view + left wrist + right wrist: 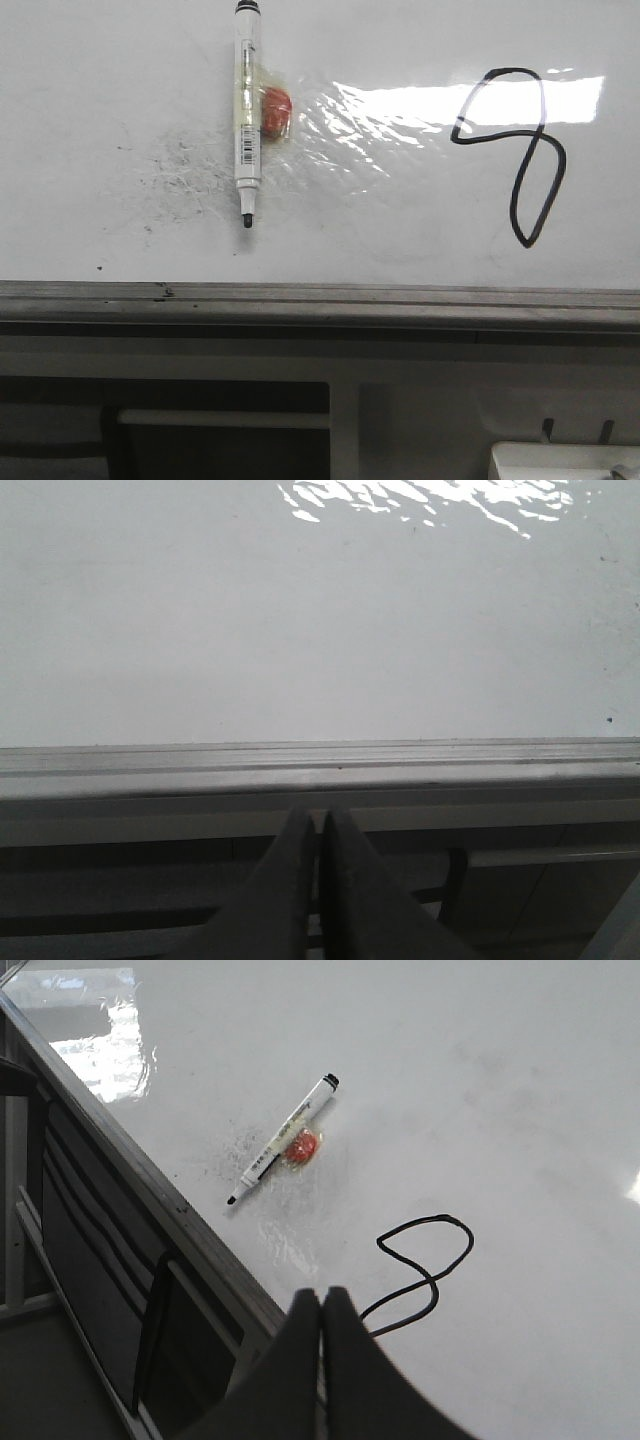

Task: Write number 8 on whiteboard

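The whiteboard [120, 80] fills the front view, glossy white with a grey frame edge. A thin black number 8 [535, 175] is drawn at its right; it also shows in the right wrist view [425, 1260]. A white marker [246, 110] with a red blob taped to it lies at the centre left, tip toward the frame; it also shows in the right wrist view [285, 1140]. My left gripper [320, 818] is shut and empty, off the board below the frame. My right gripper [322, 1298] is shut and empty, near the frame, close to the 8's lower loop. Neither gripper shows in the front view.
Grey smudges and specks [175, 175] mark the board left of the marker. The grey metal frame [320, 300] runs along the near edge. Below it is a grey panel with dark recesses [220, 430]. A white box corner [560, 460] sits at the bottom right.
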Controlling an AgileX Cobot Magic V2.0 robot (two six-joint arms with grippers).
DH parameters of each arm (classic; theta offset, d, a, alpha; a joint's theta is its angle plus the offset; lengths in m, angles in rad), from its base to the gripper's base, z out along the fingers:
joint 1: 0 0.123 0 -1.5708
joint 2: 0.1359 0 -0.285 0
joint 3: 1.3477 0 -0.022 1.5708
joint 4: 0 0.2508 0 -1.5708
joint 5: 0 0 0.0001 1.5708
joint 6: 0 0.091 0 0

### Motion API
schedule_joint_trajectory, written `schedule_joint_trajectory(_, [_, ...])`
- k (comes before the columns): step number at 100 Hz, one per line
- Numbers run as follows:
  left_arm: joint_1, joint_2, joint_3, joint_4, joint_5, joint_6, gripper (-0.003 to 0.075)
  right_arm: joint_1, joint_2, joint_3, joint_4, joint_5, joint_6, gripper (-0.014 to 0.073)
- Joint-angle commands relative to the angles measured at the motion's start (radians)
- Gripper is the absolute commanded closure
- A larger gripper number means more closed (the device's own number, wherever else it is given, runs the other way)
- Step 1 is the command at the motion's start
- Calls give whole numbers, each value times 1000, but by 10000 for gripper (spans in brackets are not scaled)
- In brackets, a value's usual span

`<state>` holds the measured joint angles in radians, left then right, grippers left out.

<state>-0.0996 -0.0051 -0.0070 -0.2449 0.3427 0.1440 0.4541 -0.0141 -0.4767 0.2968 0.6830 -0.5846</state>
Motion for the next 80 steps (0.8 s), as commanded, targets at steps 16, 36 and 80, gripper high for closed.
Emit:
schedule_joint_trajectory(16, [-1, -26, 40, 0, -36, -10, 741, -8, 2, -22, 3, -71, 3, 657])
schedule_joint_trajectory(36, [-1, -26, 40, 0, -36, -10, 741, -112, 2, 58, -151, -193, 62, 657])
schedule_joint_trajectory(80, [-1, -26, 40, 0, -36, -10, 741, -372, 2, 413, -285, -452, 502, 657])
